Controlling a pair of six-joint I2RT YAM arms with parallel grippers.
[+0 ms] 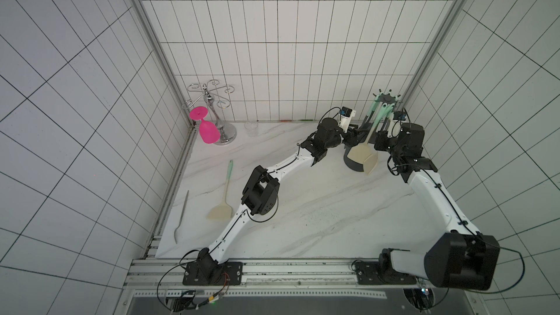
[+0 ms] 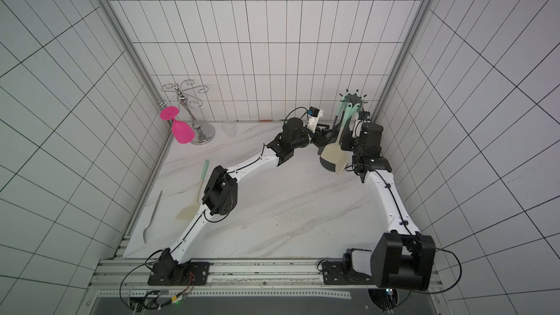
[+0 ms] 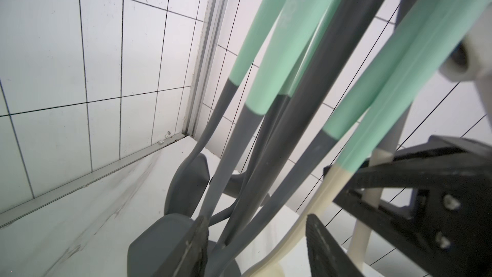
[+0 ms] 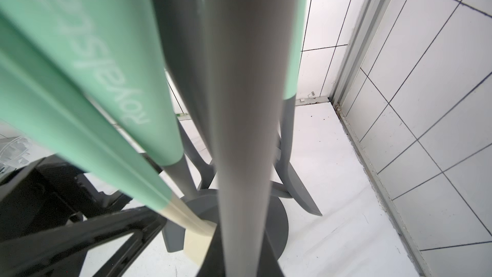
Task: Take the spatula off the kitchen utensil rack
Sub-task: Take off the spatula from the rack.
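Left hand standing released, fingers straddling cream stem of spatula and neighbouring grey stems, not squeezing. Right hand clenching pole of kitchen utensil rack. Spatula hanging from rack's top hooks, mint handle up, cream blade dangling over round base. Rack standing at 2 o'clock corner of counter. Second spatula lying flat at 9 o'clock, thin grey utensil just beside it. Pink glass hanging on chrome holder at 10 o'clock.

Spatula hangs on rack (far right corner).
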